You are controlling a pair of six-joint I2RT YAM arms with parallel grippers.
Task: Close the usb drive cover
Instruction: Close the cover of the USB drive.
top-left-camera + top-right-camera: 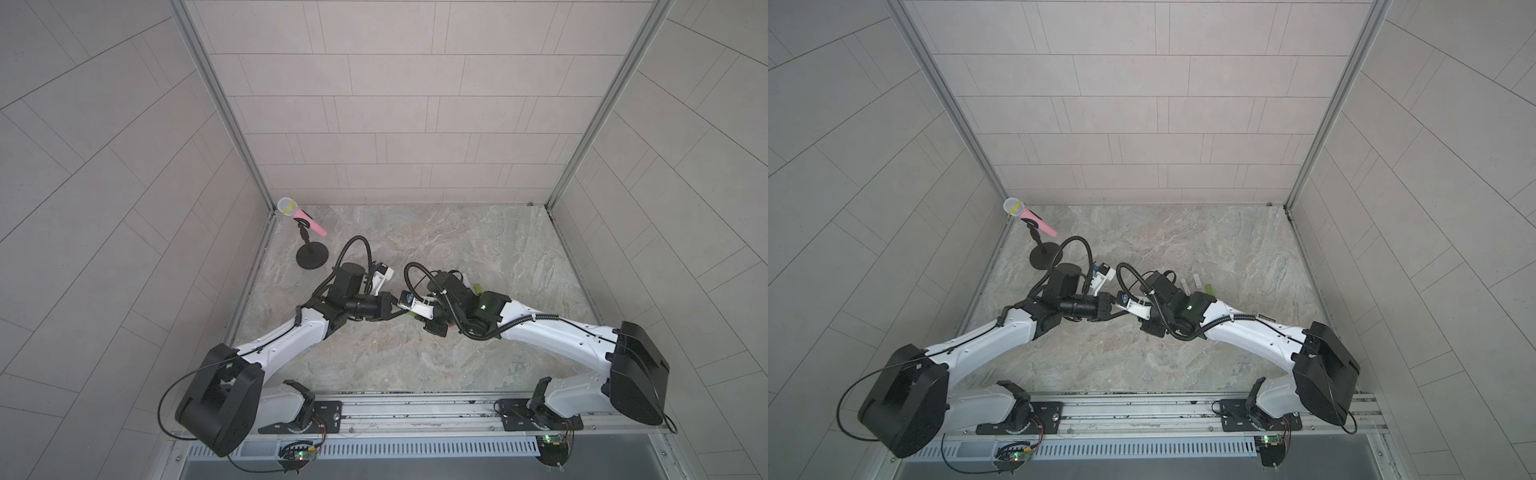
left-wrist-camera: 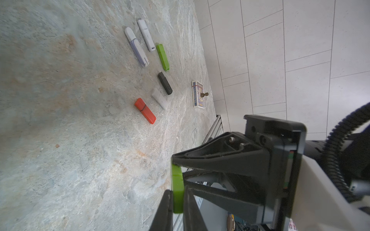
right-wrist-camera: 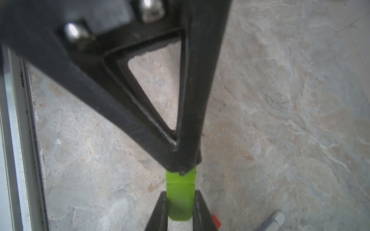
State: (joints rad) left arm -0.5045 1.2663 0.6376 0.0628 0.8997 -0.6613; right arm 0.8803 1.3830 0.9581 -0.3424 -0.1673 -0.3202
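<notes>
grip: left gripper (image 2: 177, 192) and right gripper (image 3: 180, 193) both clamped on drive (image 3: 180, 208), mid-air, centre | risk: misaligned squeeze jams it part-shut, or it slips out sideways

You have a pink microphone (image 1: 301, 214) with a silver mesh head at the left of centre in both top views, clipped aslant on a black stand with a round base (image 1: 311, 258), at the far left corner of the marbled stone worktop (image 1: 457, 249). Pale tiled walls (image 1: 395, 104) close three sides. An aluminium rail (image 1: 415, 409) runs along the lower edge of the frame, with a slotted strip (image 1: 415, 449) below it. In the left wrist view, right of centre, a small printed box (image 2: 197, 100) lies flat near the wall, with a tiny brown figure (image 2: 204, 94) on it.
</notes>
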